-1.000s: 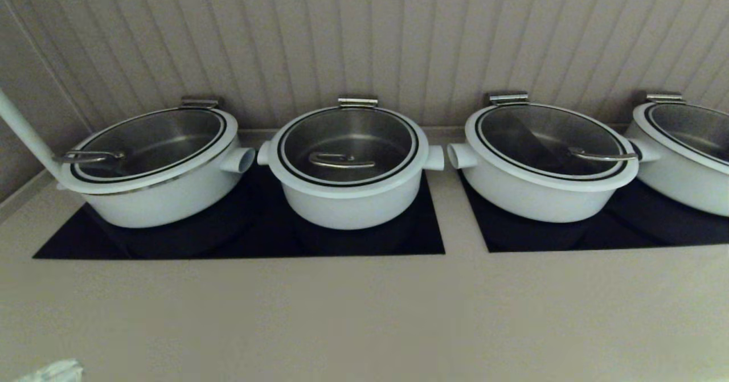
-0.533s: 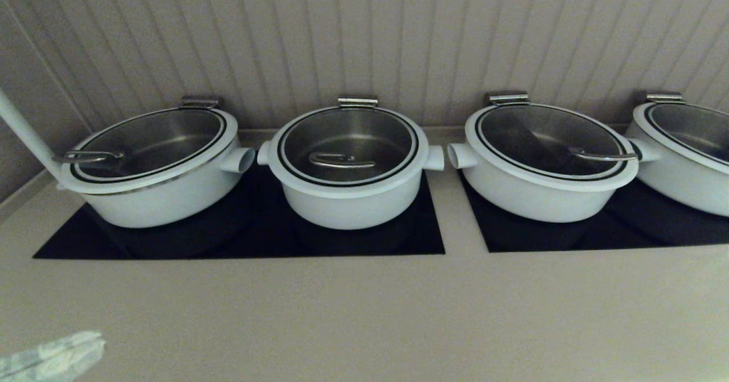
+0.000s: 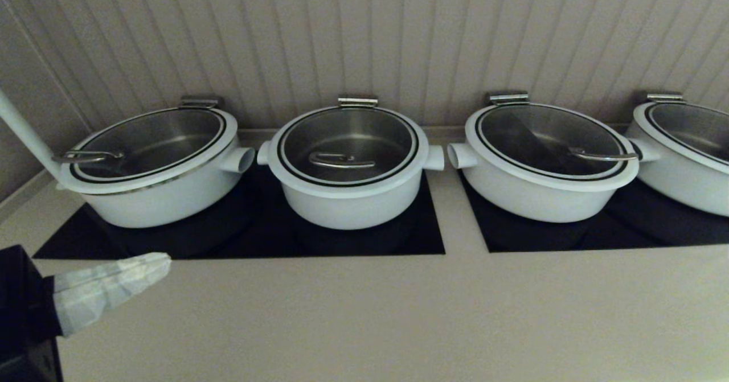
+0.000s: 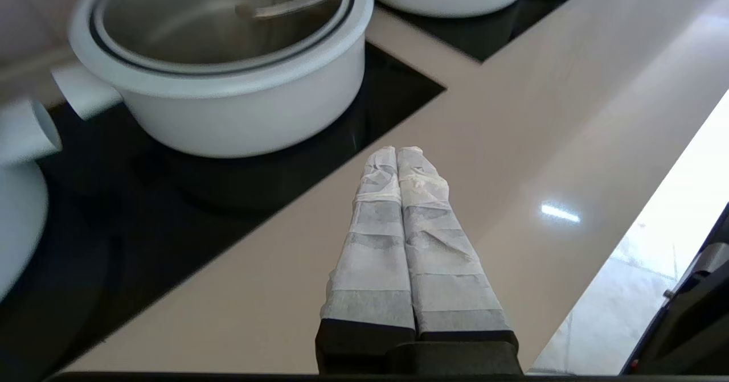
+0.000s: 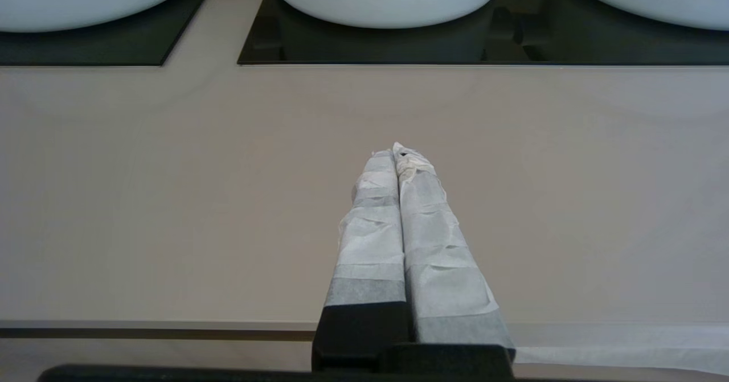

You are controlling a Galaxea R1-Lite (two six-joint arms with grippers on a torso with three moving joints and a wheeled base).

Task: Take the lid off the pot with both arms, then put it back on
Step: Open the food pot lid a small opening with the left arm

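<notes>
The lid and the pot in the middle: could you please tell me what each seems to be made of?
The lid: seemingly clear glass, since the pot's inside shows through it, with a matte white rim, a black ring and a shiny steel-looking handle. The pot: smooth matte white outside, perhaps enamel or coated metal; brushed grey steel-looking inside.

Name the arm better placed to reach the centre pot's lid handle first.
Left. The left gripper, fingers shut, is over the counter pointing toward the pot, whose lid is still on. The right gripper, shut, hangs near the counter's front edge.
</notes>
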